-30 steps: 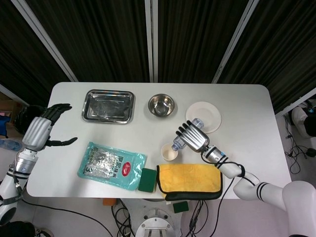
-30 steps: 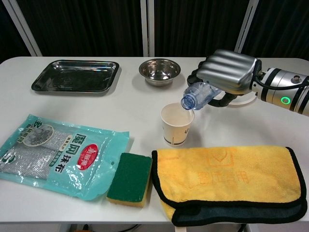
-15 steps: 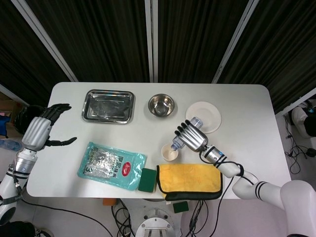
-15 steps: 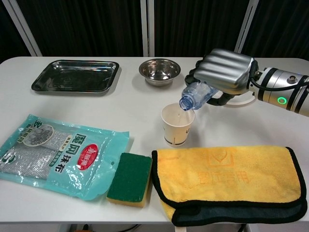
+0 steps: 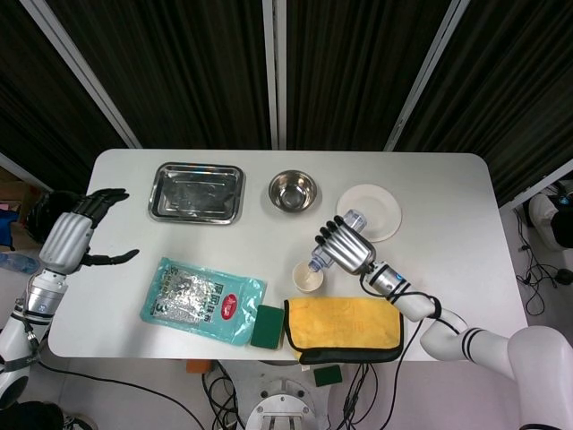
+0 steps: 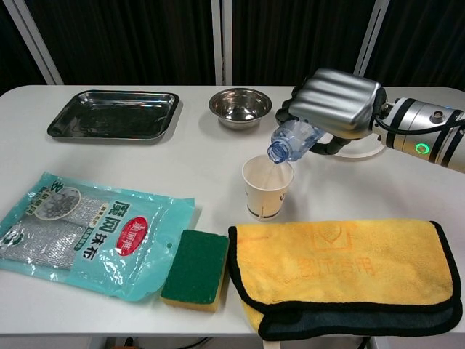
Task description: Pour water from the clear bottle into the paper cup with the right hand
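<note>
Bottle (image 6: 292, 139) tilted — mouth down-left over cup (image 6: 267, 187).

Over the last second the right hand (image 6: 336, 103) has carried the clear bottle (image 6: 293, 139) a little to the left and tipped it further. Its open mouth has stayed above the paper cup's opening.

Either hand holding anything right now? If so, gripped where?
The right hand grips the clear bottle around its body, neck tilted down over the paper cup. The left hand holds nothing, fingers apart.
</note>
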